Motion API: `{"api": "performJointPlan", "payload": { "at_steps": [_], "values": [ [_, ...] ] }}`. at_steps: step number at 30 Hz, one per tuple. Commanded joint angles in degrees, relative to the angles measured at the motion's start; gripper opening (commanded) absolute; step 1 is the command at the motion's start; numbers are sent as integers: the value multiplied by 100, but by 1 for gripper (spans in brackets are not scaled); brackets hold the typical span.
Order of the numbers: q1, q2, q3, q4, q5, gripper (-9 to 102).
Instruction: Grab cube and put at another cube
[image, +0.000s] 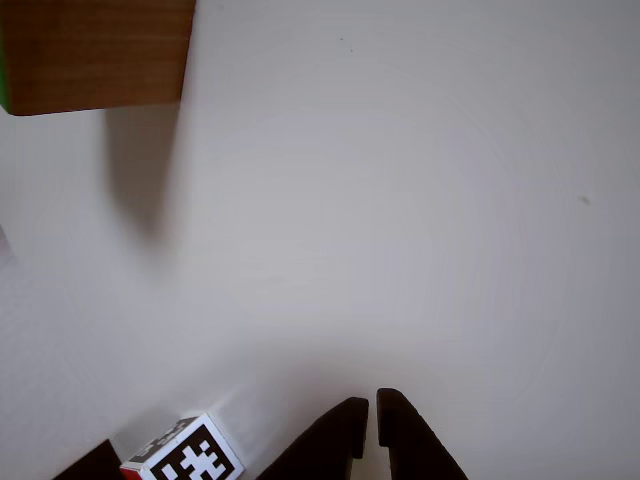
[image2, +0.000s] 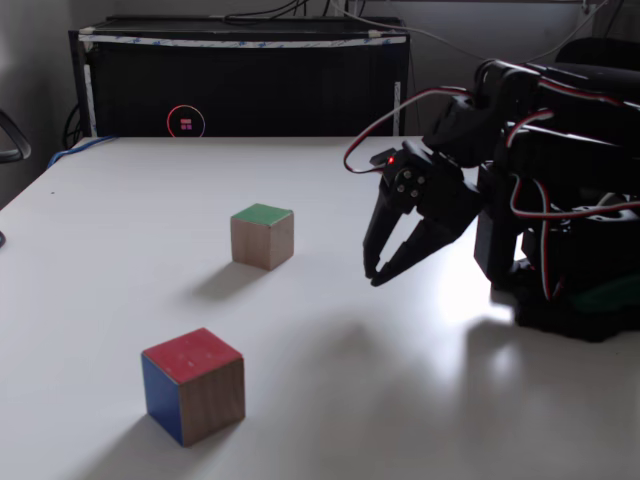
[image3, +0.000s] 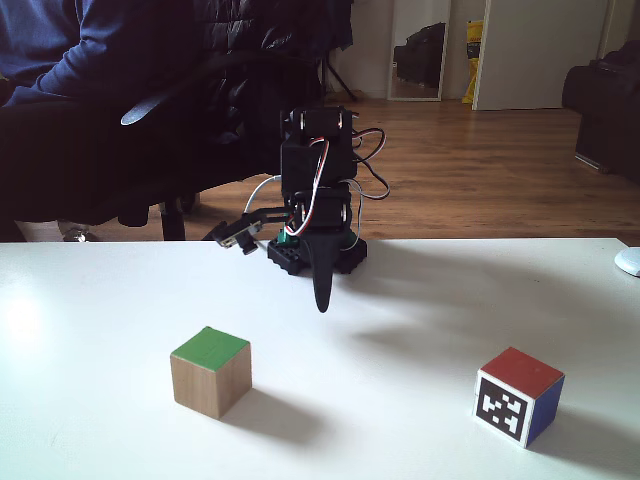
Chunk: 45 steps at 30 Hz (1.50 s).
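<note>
Wood-faced with a green top, the cube sits on the white table in a fixed view, left of the gripper and apart from it. We see the same cube in another fixed view, in front of the arm and a little to its left. In the other view its wooden face fills the upper left corner, with a thin green strip at the left edge.

We see the gripper hanging just above the table, its fingers nearly together and nothing between them; in the other view the two dark fingertips rise from the bottom edge with only a thin gap.

We find the marker cube at the right in a fixed view: red top, blue side, a black-and-white marker on the face toward us. In a fixed view it stands near the front, well apart from the green-topped cube. In the other view its patterned face shows at the bottom, left of the fingertips and not touching them.

A person in dark clothes sits behind the table.
</note>
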Motion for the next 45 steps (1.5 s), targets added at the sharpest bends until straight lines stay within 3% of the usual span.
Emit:
{"api": "performJointPlan", "payload": {
  "at_steps": [1, 18, 21, 28, 34, 45],
  "values": [
    [-176, 26, -281, 35, -237, 0],
    [9, 26, -308, -114, -105, 0],
    [308, -26, -1002, -237, 105, 0],
    [800, -2856, -3305, -413, 571, 1],
    [1274, -5001, -4632, -492, 650, 19],
    [1538, -6794, -5634, -483, 668, 46]
  ]
}}
